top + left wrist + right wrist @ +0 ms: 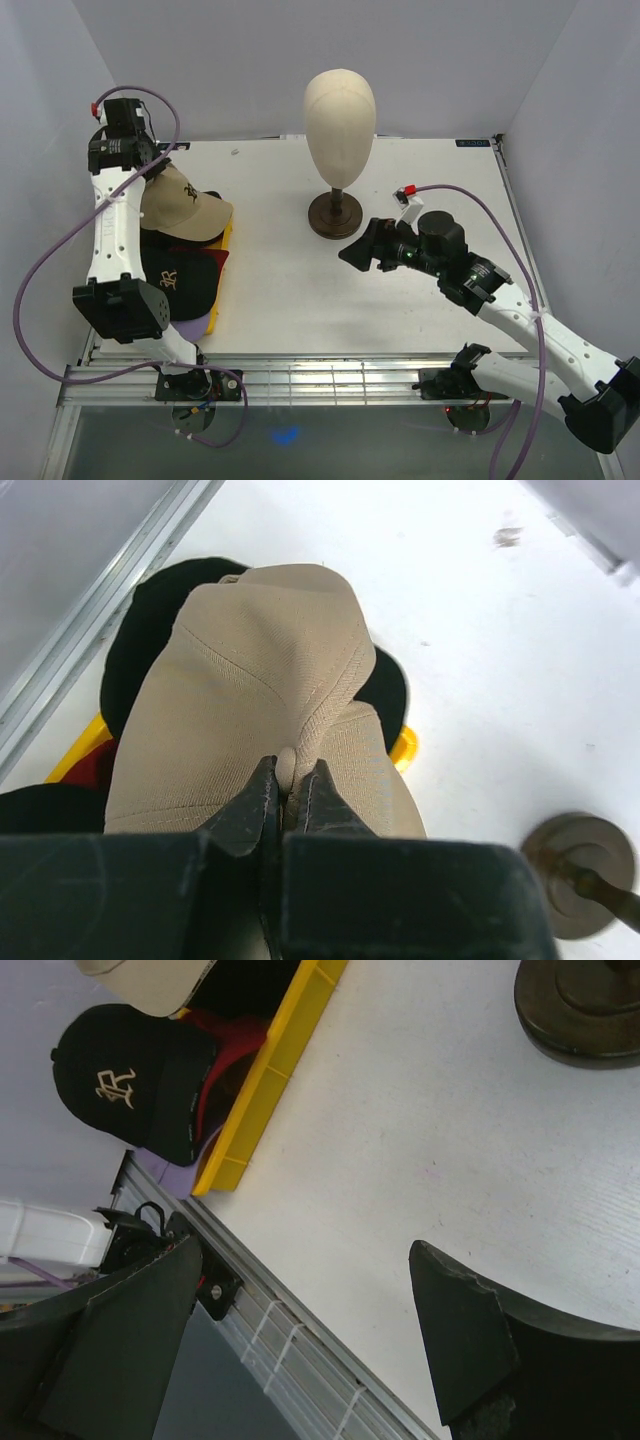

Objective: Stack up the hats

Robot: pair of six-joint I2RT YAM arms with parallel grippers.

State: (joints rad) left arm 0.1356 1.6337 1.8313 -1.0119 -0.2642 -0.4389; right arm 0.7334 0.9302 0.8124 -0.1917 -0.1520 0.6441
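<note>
While the left gripper (290,780) clamps one tan cap (255,680) above four other caps (182,282), the right gripper (305,1260) gapes.

tan cap (250,680), dark stitched logo | black cap (120,1080), pale gold logo | red cap (235,1045), only plain red showing | lavender cap (165,1170) | bright yellow tray (270,1080) | cream mannequin head (340,110) | dark brown stand (335,215) | white table (400,300) | left arm (112,230) white, black joints

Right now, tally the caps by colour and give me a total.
tan cap: 1
black caps: 2
red cap: 1
purple cap: 1
Total: 5
</note>
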